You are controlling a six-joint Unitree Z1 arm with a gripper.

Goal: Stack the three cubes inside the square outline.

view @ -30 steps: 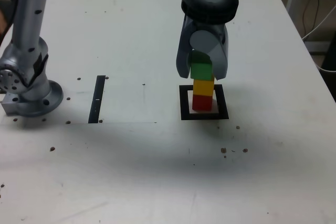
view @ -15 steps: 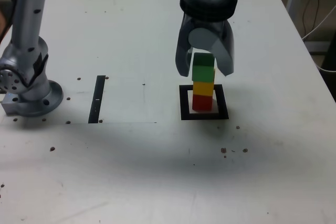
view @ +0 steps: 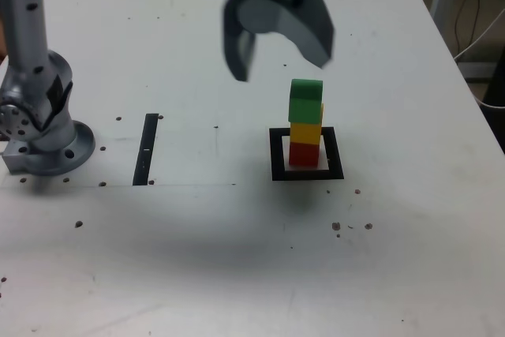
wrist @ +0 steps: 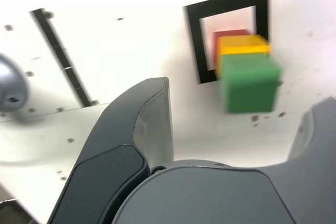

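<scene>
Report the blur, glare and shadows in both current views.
Exterior view: jaws smeared by blur, red, yellow and green stack fairly sharp, a soft shadow band across the near tabletop. Wrist view: green cube soft-edged, black square outline slightly smeared, tabletop washed out almost to white, nearer gripper body crisp.

Exterior view brightly lit, claw point(view: 278, 61) motion-blurred, soft shadow across worktop point(view: 197, 250), wrist view overexposed, green cube point(wrist: 251, 83) blurred.
</scene>
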